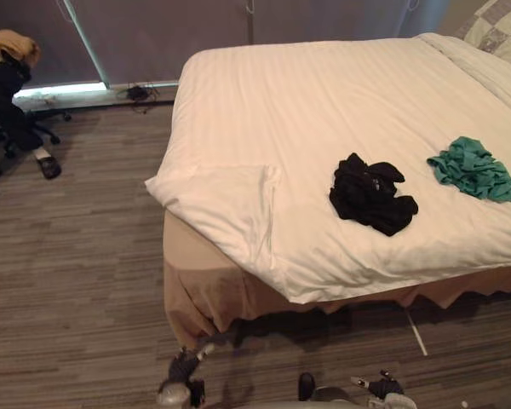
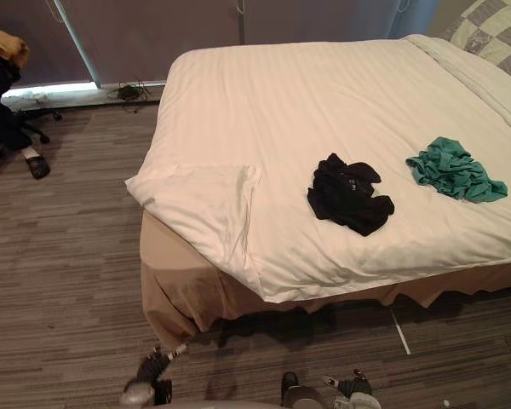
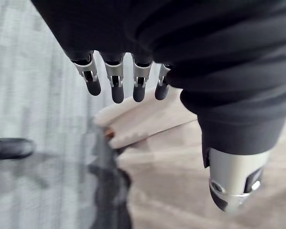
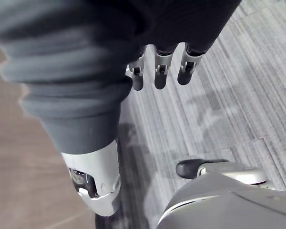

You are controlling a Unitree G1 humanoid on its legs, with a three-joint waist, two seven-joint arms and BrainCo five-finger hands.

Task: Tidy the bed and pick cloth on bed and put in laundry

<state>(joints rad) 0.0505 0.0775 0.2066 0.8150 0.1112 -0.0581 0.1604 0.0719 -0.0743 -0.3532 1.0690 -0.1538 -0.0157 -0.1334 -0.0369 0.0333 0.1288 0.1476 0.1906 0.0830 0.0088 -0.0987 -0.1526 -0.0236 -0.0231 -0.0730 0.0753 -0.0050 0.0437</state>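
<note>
In the left eye view, a bed under a white duvet takes up the middle and right. Two pieces of cloth lie on it, apart from each other. The black cloth is a crumpled heap near the bed's near edge. Its long axis slants from far-left to near-right, with the lower end pointing at the near edge. The green cloth lies to its right and a little farther in. It is bunched and stretched roughly sideways, its thin end pointing right and slightly nearer. A person sits at the far left on a wheeled chair. The left hand and right hand hang low in front of the bed, well apart from both cloths.

In the right eye view, the duvet's near-left corner is folded back on itself above the tan bed skirt. A checked pillow lies at the far right end.

In the left wrist view, the left hand's fingers hang straight in a row with the thumb apart, and the hand holds nothing.

In the right wrist view, the right hand's fingers are likewise straight and slack over the floor, with the thumb apart and the hand empty.
</note>
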